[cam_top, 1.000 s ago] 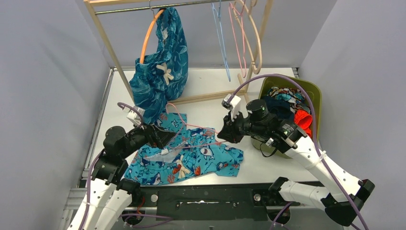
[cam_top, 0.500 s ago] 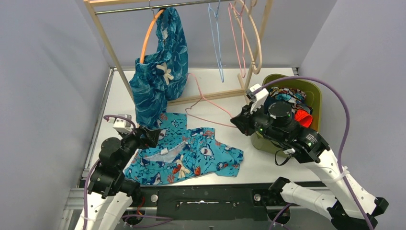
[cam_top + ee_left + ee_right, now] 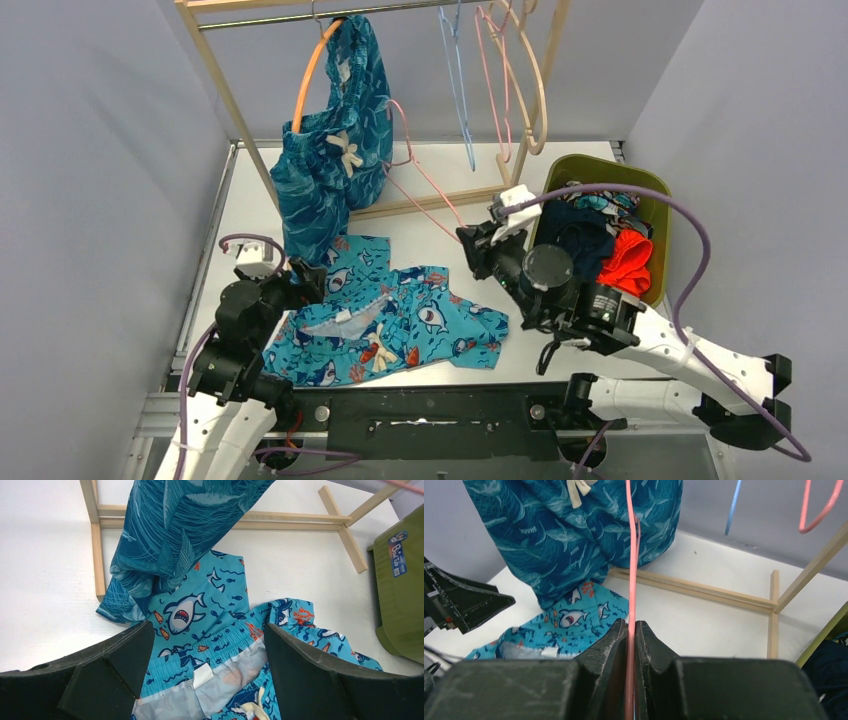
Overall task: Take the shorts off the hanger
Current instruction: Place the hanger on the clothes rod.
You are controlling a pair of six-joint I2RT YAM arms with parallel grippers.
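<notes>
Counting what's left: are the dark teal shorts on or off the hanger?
On: the dark teal shorts hang from the orange hanger.

in my right wrist view the pink hanger (image 3: 630, 580) leaves the top edge, and its lower end vanishes between the fingers of my right pincer (image 3: 631, 626). the dark teal shorts (image 3: 574, 540) are cropped at the top there and in my left wrist view. the fingers of my left pincer (image 3: 207, 640) cover the sides of the shark-print shorts (image 3: 220, 625), which the bottom edge cuts off below. the green bin (image 3: 400, 595) runs off the right edge; its label (image 3: 397, 552) is too small to read.
</notes>
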